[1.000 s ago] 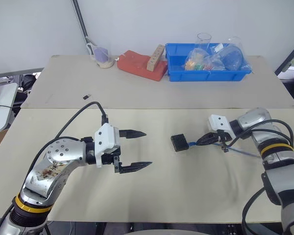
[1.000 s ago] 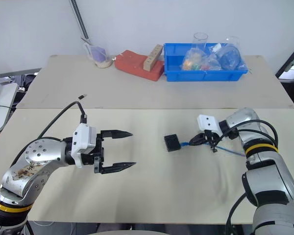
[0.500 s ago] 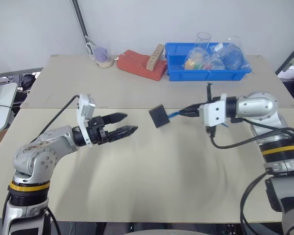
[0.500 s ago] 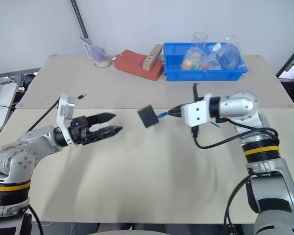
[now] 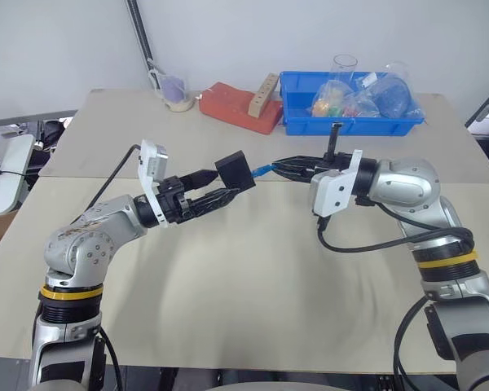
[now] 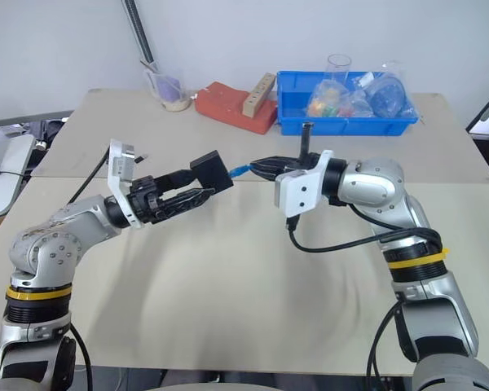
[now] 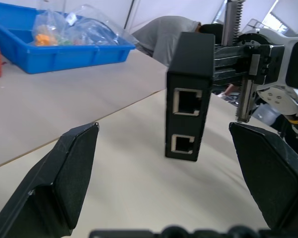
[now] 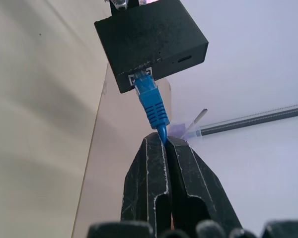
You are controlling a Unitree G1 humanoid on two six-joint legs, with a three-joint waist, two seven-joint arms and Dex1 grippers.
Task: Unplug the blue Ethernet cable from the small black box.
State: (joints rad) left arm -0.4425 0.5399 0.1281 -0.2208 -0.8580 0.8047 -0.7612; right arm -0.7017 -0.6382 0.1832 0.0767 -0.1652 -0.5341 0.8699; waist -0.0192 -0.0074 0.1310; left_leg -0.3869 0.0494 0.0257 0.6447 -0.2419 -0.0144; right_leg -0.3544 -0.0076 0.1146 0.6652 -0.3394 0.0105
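Right wrist view, right hand (image 8: pixel 165 144) clenched on blue Ethernet cable (image 8: pixel 150 100), small black box (image 8: pixel 151 42) aloft, left hand (image 5: pixel 222 186) released.

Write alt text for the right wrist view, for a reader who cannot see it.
The right gripper, shut on the blue Ethernet cable just behind its plug, holds the small black box in the air; the plug is still seated in the box's port. A pale table surface lies beside them.
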